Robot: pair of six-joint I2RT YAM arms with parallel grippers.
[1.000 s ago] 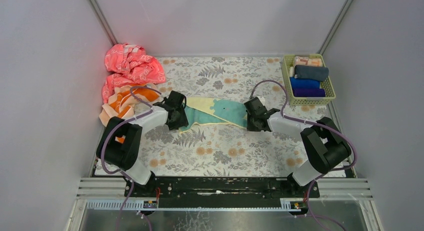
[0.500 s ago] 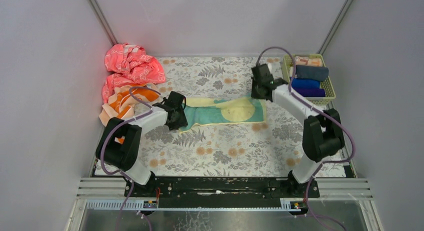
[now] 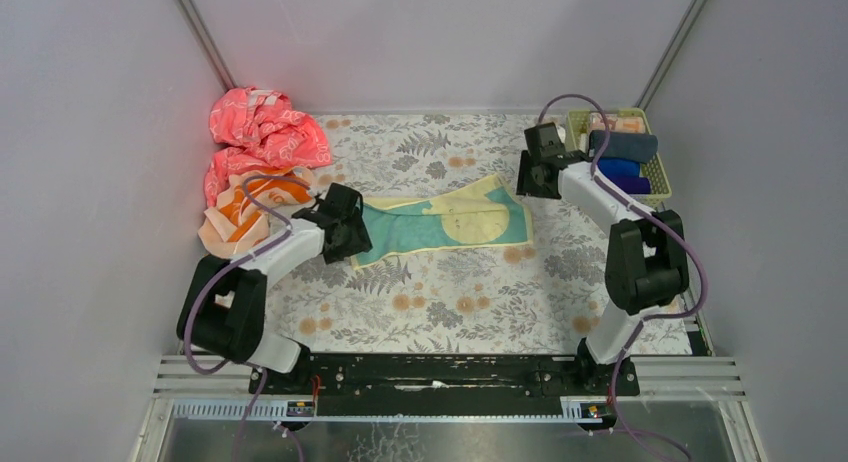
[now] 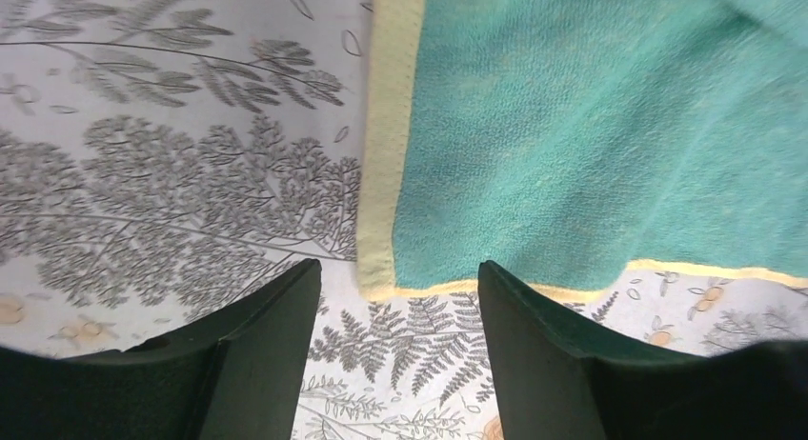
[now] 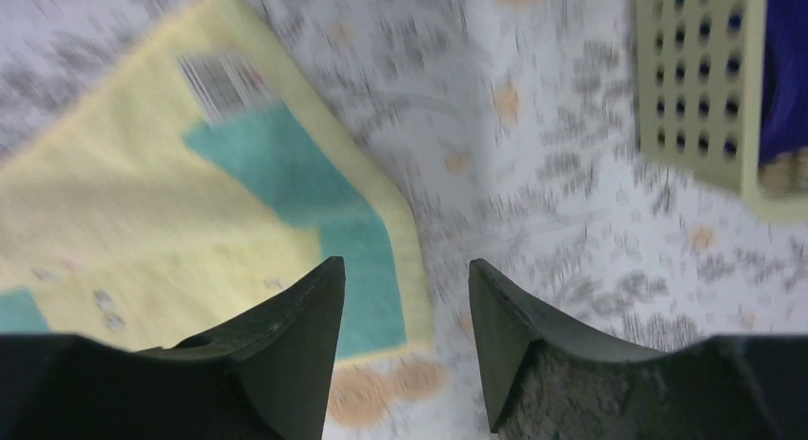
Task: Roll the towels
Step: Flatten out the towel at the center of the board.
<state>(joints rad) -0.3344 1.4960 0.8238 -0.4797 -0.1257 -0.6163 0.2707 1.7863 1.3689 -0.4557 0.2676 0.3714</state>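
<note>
Mint-teal towel [image 3: 440,222] lies spread flat mid-table. Its long axis runs left-right, with the right end angled slightly toward the far wall. The left half is teal and the right half mostly pale yellow.

Only the top view shows the whole layout. The orange-and-peach towel [image 3: 245,207] is bunched at the left edge of the table [image 3: 440,302], up against a crumpled coral-pink cloth [image 3: 262,132] in the far-left corner.

Left wrist view adds detail on the teal towel [image 4: 591,145] — yellow hemmed border and one corner lying flat, no fold. That corner sits in the gap of the left gripper [image 4: 398,273], just ahead of the tips. Fingers [image 4: 257,345] are spread and nothing is clamped. From above, the left gripper [image 3: 350,232] sits at the towel's left end.

Right wrist view is motion-blurred. It shows the towel's [image 5: 191,221] other end, yellow with teal blocks, pointing a corner toward the right gripper [image 5: 405,269]. Jaws are apart with nothing held, and the corner shows in the gap between the fingers. I can't tell whether it touches.

From above, the right gripper [image 3: 527,182] hangs just past the towel's far-right corner, between it and the pale green basket [image 3: 568,147]. The basket holds rolled towels — grey, blue and purple.
</note>
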